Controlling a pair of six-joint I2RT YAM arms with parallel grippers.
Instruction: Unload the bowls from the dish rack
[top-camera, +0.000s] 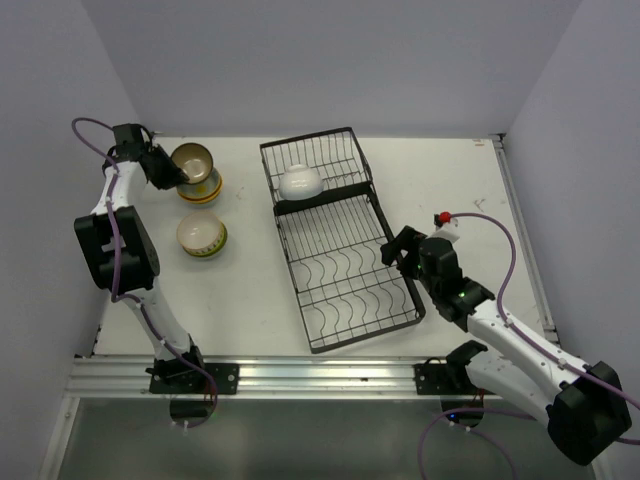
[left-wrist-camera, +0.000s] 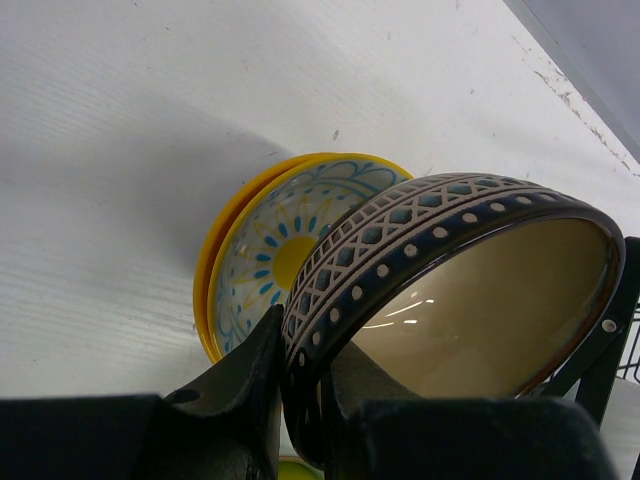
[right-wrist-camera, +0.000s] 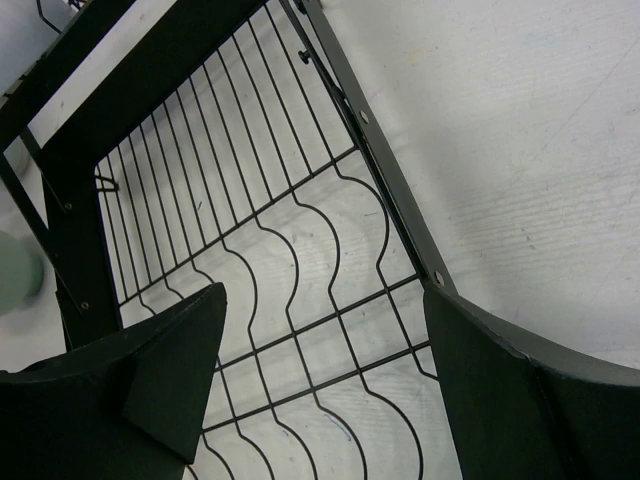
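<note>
While your left gripper (left-wrist-camera: 300, 345) is clamped on the rim of the dark brown patterned bowl (left-wrist-camera: 470, 300), with a finger on either side of its wall, that bowl hangs tilted just above a stack of bowls (top-camera: 203, 187) at the far left of the table (top-camera: 260, 290). In the wrist view you see the yellow-rimmed bowl (left-wrist-camera: 262, 250) on top of that stack, blue-patterned inside, right behind the held one. You cannot tell whether the two touch. A second stack (top-camera: 201, 236) sits nearer to you, apart from the first. The dish rack (top-camera: 297, 290) lies mid-table, and its small far section holds one white bowl (top-camera: 300, 182). Your right gripper (top-camera: 397, 250) is spread wide with nothing between its fingers. It hovers over the rack's right rim at the larger section with the curved dividers, well apart from the white bowl.
</note>
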